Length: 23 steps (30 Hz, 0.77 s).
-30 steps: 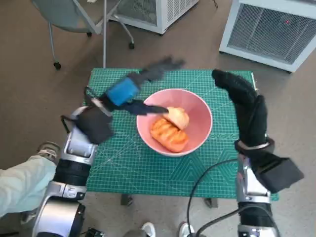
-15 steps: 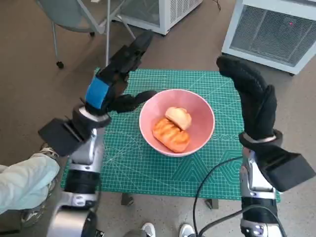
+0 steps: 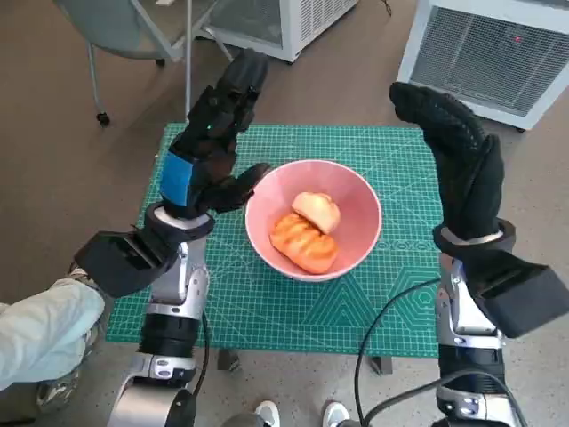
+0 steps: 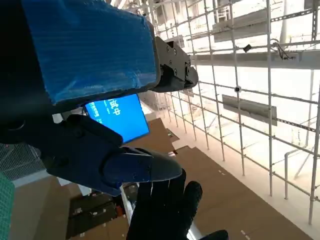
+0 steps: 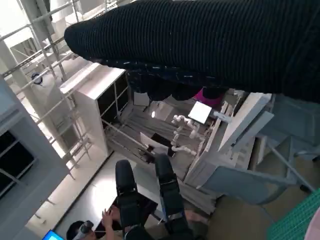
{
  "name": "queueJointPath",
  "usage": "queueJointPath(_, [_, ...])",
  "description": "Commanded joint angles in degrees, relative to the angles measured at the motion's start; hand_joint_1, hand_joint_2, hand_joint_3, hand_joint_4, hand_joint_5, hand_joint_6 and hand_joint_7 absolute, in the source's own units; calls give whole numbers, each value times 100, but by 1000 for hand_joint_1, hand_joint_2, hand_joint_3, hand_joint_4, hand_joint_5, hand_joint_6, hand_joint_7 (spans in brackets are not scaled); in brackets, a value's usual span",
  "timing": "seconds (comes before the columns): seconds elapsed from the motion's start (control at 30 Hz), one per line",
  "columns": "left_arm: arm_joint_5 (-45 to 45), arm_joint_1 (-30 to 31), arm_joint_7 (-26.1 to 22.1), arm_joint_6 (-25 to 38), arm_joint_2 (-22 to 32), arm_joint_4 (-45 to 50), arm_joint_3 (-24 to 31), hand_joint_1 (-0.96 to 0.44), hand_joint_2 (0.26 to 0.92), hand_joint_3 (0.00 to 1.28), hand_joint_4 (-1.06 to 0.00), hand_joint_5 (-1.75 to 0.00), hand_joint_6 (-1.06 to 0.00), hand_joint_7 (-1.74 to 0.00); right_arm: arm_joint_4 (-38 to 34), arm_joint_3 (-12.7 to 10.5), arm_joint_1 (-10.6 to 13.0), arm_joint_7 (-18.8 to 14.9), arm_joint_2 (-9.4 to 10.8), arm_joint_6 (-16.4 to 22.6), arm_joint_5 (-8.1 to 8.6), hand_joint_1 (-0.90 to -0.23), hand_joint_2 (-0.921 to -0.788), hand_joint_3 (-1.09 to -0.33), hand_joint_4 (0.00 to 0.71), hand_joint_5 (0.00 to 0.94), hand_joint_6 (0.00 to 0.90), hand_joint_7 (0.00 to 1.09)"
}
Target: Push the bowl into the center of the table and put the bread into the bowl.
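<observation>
A pink bowl point(image 3: 359, 198) stands near the middle of the green cutting mat point(image 3: 267, 302). Two pieces of bread point(image 3: 305, 242) lie inside it, a ridged orange-brown one and a paler round one point(image 3: 317, 210). My left hand point(image 3: 211, 142) is raised upright beside the bowl's left rim, fingers stretched upward and holding nothing, the thumb close to the rim. My right hand point(image 3: 453, 160) stands upright in its black glove to the right of the bowl, fingers extended, empty. The left wrist view shows my own hand point(image 4: 95, 100) and the gloved right hand point(image 4: 167, 210) beyond.
A chair point(image 3: 133, 36) stands behind the table at the left. White louvred units point(image 3: 493, 49) stand behind it at the right. A person's pale sleeve point(image 3: 40, 329) shows at the lower left. A cable point(image 3: 391, 311) runs across the mat's front right.
My left hand has lifted from above the bowl, where it was over the bread, and swung upright at the bowl's left side. The right hand has risen slightly. The bowl stays put.
</observation>
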<state>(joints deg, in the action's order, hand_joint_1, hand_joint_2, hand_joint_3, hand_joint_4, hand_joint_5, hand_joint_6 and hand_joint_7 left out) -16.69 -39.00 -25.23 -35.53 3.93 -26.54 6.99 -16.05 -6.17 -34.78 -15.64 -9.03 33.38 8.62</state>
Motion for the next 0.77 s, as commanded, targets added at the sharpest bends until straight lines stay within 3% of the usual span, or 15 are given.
queueJointPath(0.03, [-87,73,-123,-27,-14,-33,-6,-623,921,369,-122,-3,-251,0,17,18,17,-7,-88,-92,-59,-702,-921,-757,181,0,-1,563])
queueJointPath(0.77, [-6,47,-253,-14,51,-59,-31,-592,921,361,-129,-3,-251,0,38,33,-10,21,-115,-139,-63,-693,-921,-758,180,0,-1,562])
